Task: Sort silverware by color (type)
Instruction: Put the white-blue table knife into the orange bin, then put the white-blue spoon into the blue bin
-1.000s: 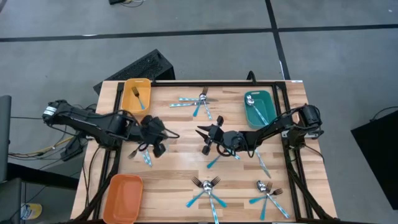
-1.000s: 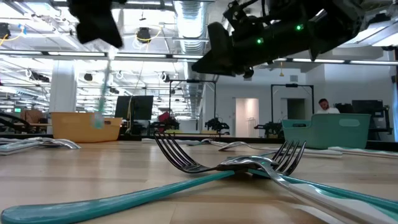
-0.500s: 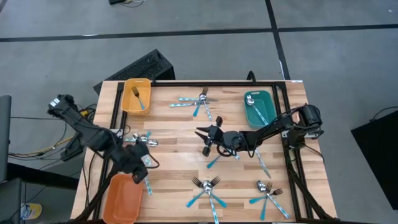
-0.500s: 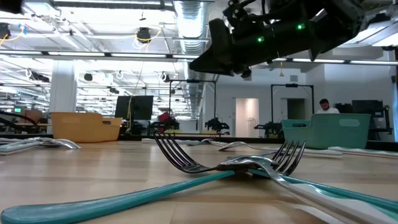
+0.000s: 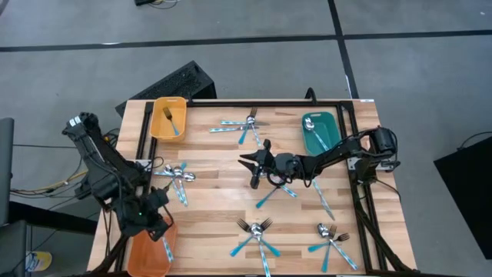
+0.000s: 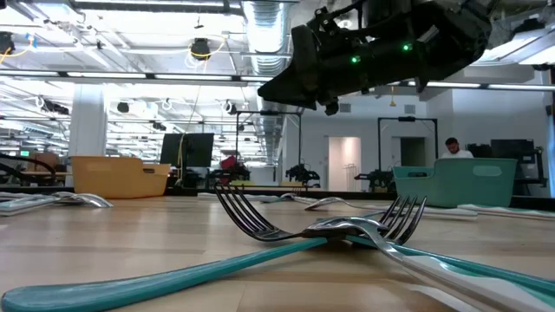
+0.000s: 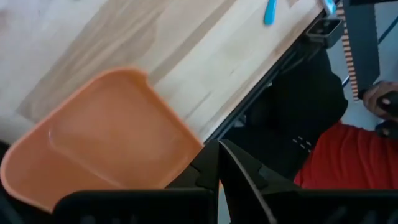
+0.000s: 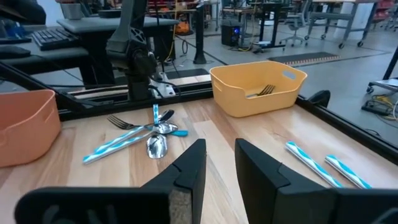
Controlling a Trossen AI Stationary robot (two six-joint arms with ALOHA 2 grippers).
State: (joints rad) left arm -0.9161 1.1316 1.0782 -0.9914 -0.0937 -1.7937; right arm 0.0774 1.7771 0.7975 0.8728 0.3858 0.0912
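While the left arm has swung from the left part of the table to the orange tray (image 5: pixel 146 246), its left gripper (image 5: pixel 159 228) hangs there clamped on a blue-handled piece (image 5: pixel 167 248), apparently ready to drop. The right gripper (image 5: pixel 254 163) hovers mid-table, jaws apart, empty. Remaining silverware (image 5: pixel 257 235) lies clustered.

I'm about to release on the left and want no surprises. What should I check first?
1. Left gripper over the orange tray: ok.
2. Blue-handled piece held in its shut fingers: ok.
3. Whether that piece is a fork, spoon or knife: cannot tell.
4. Bare floor in the tray for a drop: ok.
5. Right gripper open, empty, mid-table, apart from the left arm: ok.
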